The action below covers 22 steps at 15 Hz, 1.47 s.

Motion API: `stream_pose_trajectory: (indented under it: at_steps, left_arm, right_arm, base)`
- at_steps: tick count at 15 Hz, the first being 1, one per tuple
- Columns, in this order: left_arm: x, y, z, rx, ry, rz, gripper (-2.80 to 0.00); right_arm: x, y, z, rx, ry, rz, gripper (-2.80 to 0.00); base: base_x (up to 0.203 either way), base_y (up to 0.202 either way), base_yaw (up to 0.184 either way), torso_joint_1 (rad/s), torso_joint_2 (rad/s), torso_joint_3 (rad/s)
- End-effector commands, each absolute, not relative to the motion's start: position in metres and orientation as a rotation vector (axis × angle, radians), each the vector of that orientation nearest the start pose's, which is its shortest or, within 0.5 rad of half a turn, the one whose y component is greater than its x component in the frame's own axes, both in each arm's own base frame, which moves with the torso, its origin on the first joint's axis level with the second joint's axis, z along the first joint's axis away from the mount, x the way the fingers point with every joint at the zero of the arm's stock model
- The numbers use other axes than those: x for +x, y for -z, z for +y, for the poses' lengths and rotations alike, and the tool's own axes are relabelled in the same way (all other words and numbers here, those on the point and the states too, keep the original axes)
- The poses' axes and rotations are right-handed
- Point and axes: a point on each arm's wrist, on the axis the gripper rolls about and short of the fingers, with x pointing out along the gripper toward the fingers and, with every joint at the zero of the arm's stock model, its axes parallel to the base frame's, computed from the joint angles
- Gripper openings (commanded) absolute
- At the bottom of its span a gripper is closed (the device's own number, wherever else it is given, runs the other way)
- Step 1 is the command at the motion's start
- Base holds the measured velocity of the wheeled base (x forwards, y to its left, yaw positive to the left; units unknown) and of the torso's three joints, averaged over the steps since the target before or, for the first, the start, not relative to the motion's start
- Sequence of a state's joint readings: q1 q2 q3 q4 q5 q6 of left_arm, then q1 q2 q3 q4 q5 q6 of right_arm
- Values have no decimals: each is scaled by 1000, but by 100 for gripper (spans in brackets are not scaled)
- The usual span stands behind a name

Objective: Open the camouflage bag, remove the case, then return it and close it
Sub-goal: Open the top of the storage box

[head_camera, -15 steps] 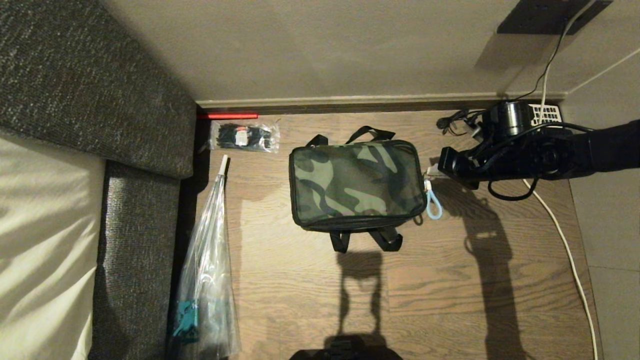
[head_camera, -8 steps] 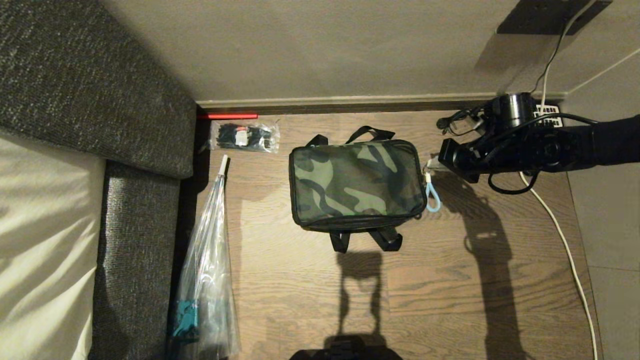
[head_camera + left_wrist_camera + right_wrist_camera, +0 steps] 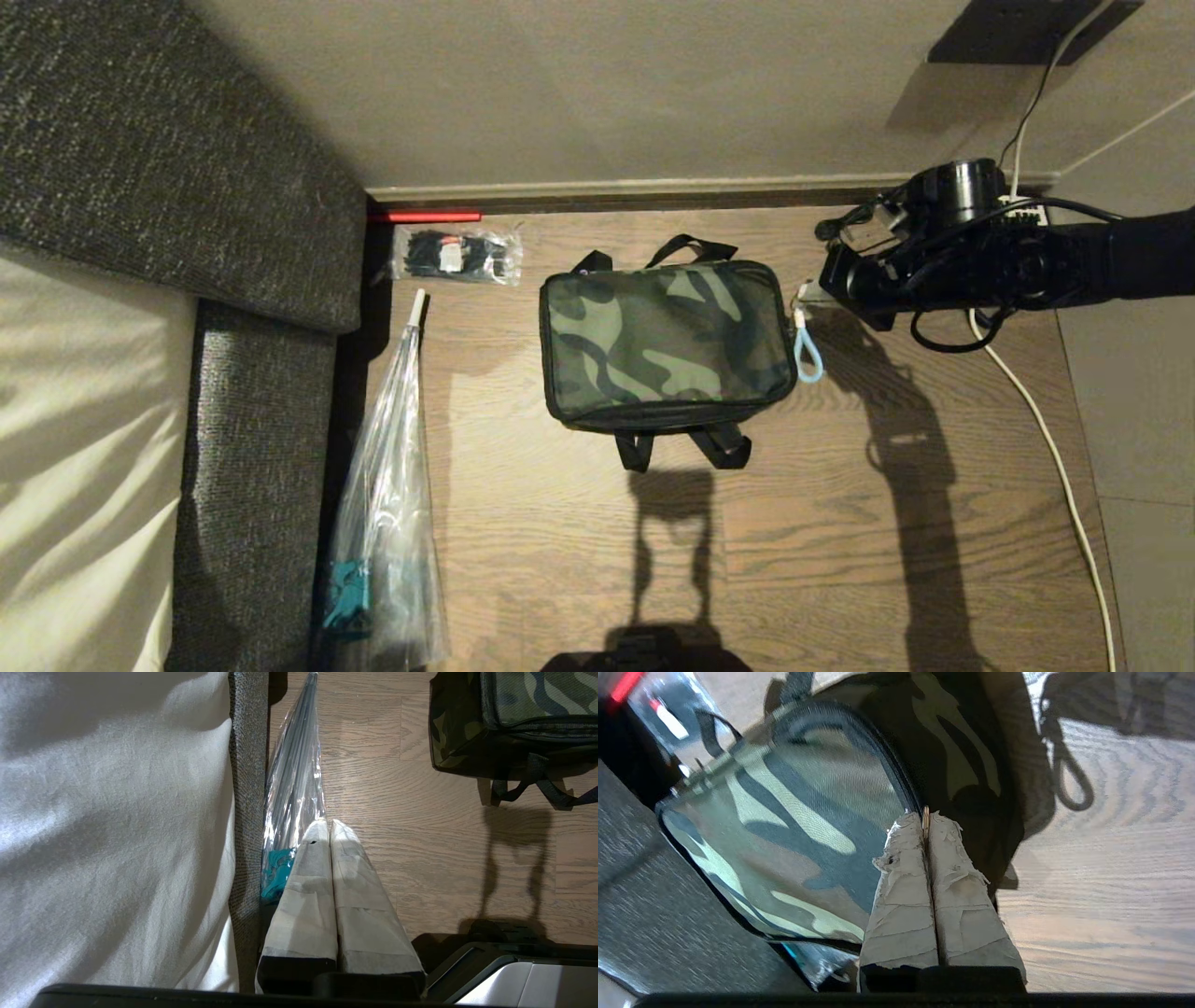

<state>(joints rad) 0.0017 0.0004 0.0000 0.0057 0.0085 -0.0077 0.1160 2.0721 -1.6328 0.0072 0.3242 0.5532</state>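
Observation:
The camouflage bag (image 3: 663, 341) lies flat on the wooden floor with its camouflage top panel up and its lid down. My right gripper (image 3: 808, 303) is at the bag's right end, shut on the thin metal zipper pull (image 3: 926, 820), which shows edge-on between the taped fingertips. A light blue loop (image 3: 808, 359) hangs from the pull. The case is hidden. My left gripper (image 3: 328, 823) is parked high near the sofa edge, shut and empty, and it is outside the head view.
A folded umbrella in clear plastic (image 3: 387, 485) lies left of the bag beside the grey sofa (image 3: 168, 187). A packet of black ties (image 3: 456, 254) sits near the wall. A white cable (image 3: 1055, 457) runs along the floor on the right.
My right arm has moved a little toward the wall, carrying the zipper pull and the blue loop along the bag's right end. The bag has stayed in place.

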Motion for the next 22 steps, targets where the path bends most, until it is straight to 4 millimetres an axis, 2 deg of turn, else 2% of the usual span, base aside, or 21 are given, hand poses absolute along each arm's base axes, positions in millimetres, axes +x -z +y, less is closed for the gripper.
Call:
stream_pose_trajectory:
  at_steps: [1, 12, 22]
  left_arm:
    - [-23, -75, 0, -8, -11, 4, -280]
    - [-23, -75, 0, -8, -11, 4, -280]
    - [-23, -75, 0, -8, -11, 4, -280]
  right_arm:
    - [425, -215, 57, 590, -303, 548, -280]
    - [439, -224, 58, 662, -258, 495, -280]
    - [449, -240, 59, 761, -256, 435, -280]
  base:
    - [0, 0, 0, 0, 0, 0]
    - [0, 0, 0, 0, 0, 0]
    - [0, 0, 0, 0, 0, 0]
